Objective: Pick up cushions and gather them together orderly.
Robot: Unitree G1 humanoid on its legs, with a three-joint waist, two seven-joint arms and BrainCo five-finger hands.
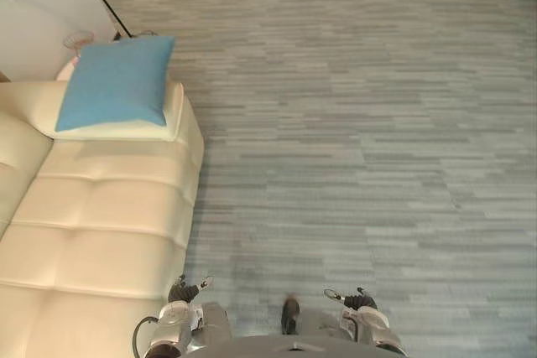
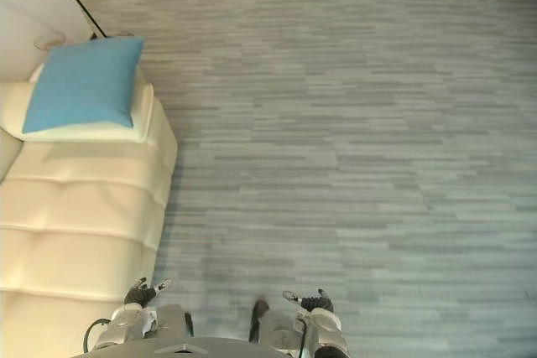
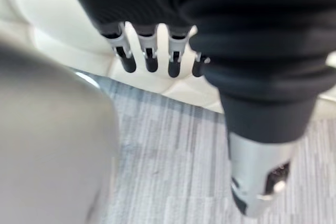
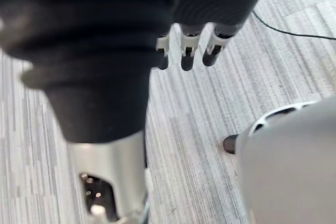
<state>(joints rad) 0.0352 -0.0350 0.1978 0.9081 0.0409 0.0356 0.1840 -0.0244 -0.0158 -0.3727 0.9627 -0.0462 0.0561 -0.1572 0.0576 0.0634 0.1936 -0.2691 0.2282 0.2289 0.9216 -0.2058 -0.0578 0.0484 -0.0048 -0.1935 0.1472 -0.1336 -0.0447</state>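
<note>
Before me the blue cushion (image 1: 117, 81) looks like matt woven cloth, the cream sofa (image 1: 101, 232) like smooth, faintly glossy leather, and the grey carpet (image 1: 361, 123) matt and finely streaked.

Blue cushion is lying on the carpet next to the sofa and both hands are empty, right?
Not quite. The blue cushion lies on the cream armrest at the far end of the sofa, not on the carpet, as the left eye view shows. The left hand and right hand are indeed empty.
</note>
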